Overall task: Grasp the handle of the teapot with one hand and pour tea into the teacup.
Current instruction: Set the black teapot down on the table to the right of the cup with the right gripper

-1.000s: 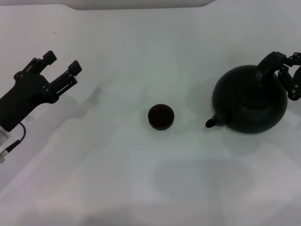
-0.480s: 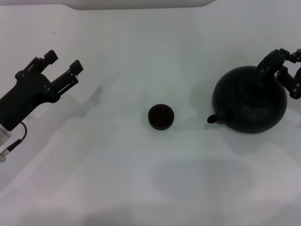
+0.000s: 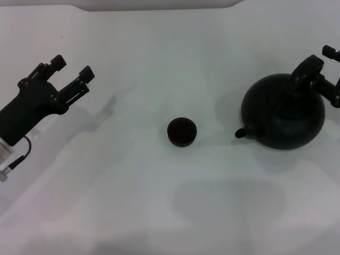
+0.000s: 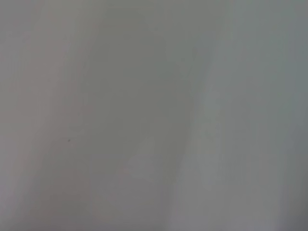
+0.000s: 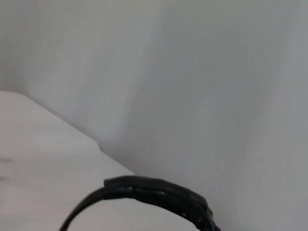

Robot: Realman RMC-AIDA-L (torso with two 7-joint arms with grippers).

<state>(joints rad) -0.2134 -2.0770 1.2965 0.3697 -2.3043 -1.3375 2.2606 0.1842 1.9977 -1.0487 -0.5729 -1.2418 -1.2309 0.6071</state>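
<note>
A large, round matte-black teapot (image 3: pixel 282 114) with a squat globe body stands on the white tabletop (image 3: pixel 159 202) to the right of a tiny, round, dark brown-black teacup (image 3: pixel 181 131), the two well apart. The pot's short spout (image 3: pixel 241 133) points toward the cup. The cup, a low handleless bowl, sits upright near the middle of the table and nothing touches it.

The robot's black right gripper (image 3: pixel 317 68) is at the upper right of the teapot, at its thick black arched handle (image 3: pixel 297 85). One finger (image 3: pixel 309 66) lies against the top of the handle and the other shows farther right at the picture's edge, so the fingers stand apart on either side of the loop; whether they have clamped onto it cannot be told from the head view. In the right wrist view a curved stretch of that handle (image 5: pixel 159 195) arches across the bottom of the picture against the white surface, with no fingers of the gripper visible.

The black left gripper (image 3: pixel 70 70) hovers far to the left of the teacup, above the table, its two fingers spread and grasping nothing. The left wrist view shows only a blank pale surface.
</note>
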